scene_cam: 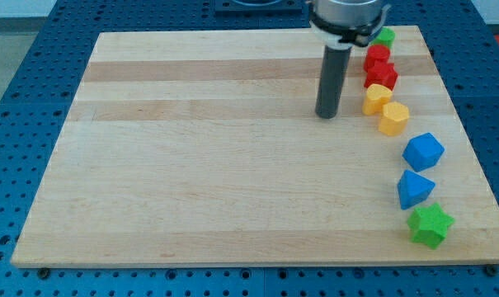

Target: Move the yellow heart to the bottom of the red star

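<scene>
Yellow heart (378,99): small rigid block, judged light and easily slid; lies just to the view's right of my tip (327,116), touching the red star (382,75) above it. It is best pushed on a flat side. A yellow hexagon (394,118) adjoins below-right. No pincer is fitted; nothing is grasped. Wooden board (191,165) beneath.

The arm's upper body is cut off by the view's top, so only its collar and the rod show. That collar hides part of the green block (385,36), whose shape cannot be made out. The two red blocks, upper (377,56) and lower (381,74), press together; the lower one is the star.
</scene>
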Available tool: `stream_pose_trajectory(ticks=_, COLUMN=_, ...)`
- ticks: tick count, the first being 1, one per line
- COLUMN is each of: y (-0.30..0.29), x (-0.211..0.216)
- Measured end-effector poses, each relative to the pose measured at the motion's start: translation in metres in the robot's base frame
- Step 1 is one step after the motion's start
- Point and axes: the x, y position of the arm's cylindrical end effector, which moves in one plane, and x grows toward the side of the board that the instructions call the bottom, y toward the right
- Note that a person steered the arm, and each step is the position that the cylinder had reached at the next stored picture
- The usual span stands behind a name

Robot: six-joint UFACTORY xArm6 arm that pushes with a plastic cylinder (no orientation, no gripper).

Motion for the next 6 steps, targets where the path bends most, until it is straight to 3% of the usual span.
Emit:
stream_pose_trajectory(ticks=3, y=0.053, x=-0.008)
stream_pose_trajectory(ticks=4, y=0.043, x=-0.01)
stream_pose_trajectory(ticks=5, y=0.011, x=-0.027)
stream_pose_trajectory(ticks=6, y=0.039, x=-0.053)
